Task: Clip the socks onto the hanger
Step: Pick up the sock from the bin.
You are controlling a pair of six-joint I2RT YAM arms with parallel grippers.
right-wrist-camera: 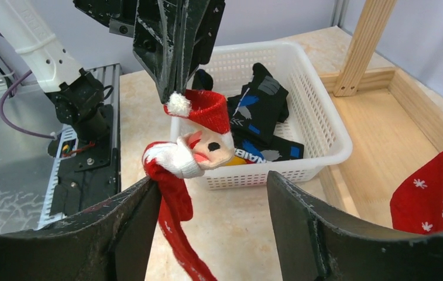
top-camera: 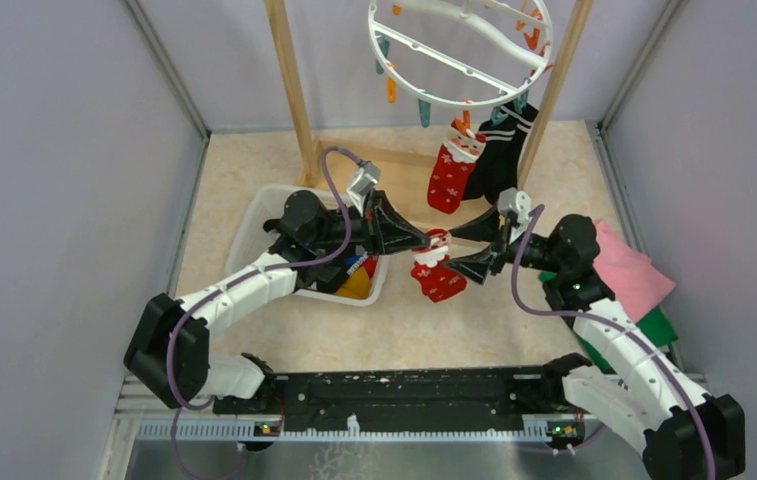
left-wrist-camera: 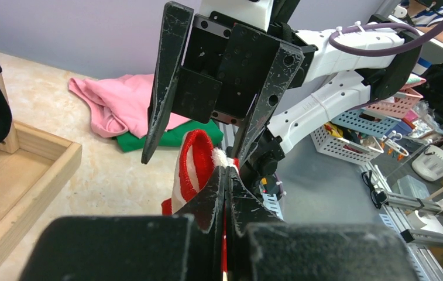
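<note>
Left gripper (left-wrist-camera: 226, 171) is squeezed tight on the hat end of a red fabric sock with a Santa face and white trim (right-wrist-camera: 207, 117). The sock dangles in mid-air just to the right of the white mesh plastic basket (top-camera: 254, 215). The right gripper (right-wrist-camera: 210, 181) faces it with its fingers spread either side of the sock, gripping nothing, though the white cuff looks like it's brushing one finger. My read: this is a mid-air regrasp, with this sock not yet clipped. Next it has to go up to the white round plastic drying ring with orange and teal pegs (top-camera: 434, 99), which hangs beyond the basket and higher. I'd guess one arm needs to pinch a free peg open while the other feeds the cuff in. A red snowflake sock (top-camera: 451, 175) and a black striped sock (top-camera: 499, 155) already hang there. More black socks with blue marks (right-wrist-camera: 260, 105) sit inside the basket. It all rests on a beige marbled tabletop (top-camera: 254, 160) with plain grey walls (top-camera: 54, 150) around. A wooden rack frame (top-camera: 289, 80) stands behind the basket, and pink (top-camera: 629, 270) and green (top-camera: 659, 325) cloths lie well off to its right.
</note>
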